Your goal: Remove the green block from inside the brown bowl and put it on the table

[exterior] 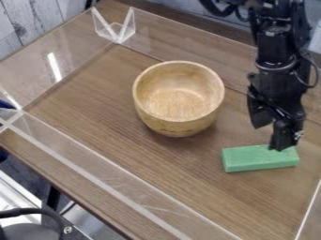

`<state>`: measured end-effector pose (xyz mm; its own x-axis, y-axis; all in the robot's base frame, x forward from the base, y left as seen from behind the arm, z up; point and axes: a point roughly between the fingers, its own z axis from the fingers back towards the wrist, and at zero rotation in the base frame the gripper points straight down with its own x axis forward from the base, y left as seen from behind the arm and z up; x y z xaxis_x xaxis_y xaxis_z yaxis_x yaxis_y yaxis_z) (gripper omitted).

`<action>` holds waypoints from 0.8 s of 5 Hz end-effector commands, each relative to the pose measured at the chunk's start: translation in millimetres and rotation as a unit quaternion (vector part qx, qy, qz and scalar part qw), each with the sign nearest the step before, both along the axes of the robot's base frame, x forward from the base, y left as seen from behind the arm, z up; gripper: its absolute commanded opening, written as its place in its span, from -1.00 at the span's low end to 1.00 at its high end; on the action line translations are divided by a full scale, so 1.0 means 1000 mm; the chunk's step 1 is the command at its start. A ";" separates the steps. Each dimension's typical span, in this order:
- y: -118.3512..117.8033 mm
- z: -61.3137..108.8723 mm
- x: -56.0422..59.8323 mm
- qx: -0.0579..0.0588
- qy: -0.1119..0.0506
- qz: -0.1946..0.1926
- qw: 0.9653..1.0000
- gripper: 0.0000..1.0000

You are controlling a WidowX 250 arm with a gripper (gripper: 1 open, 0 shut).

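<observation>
The green block (261,157) lies flat on the table (113,141) at the right, apart from the brown bowl (179,97). Nothing sits inside the bowl, which stands near the middle of the table. My gripper (272,127) hangs just above the block's right half, pointing almost straight down. Its black fingers (284,136) stand open and hold nothing.
Low clear acrylic walls (75,155) run along the table's edges. A clear folded stand (113,25) sits at the far corner. The right table edge lies close beyond the block.
</observation>
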<state>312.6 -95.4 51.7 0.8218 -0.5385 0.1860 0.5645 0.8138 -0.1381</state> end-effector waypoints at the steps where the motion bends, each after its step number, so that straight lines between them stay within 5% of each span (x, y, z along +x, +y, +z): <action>1: 0.002 0.024 0.016 -0.012 -0.032 0.004 0.999 1.00; 2: 0.009 0.020 0.027 -0.010 -0.024 -0.008 1.000 1.00; 3: 0.020 0.019 0.036 -0.008 -0.016 -0.016 1.000 -1.00; 4: 0.017 0.017 0.041 -0.012 -0.006 -0.027 1.000 -1.00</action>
<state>341.7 -76.2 49.7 0.8025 -0.5771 0.1513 0.5965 0.7817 -0.1822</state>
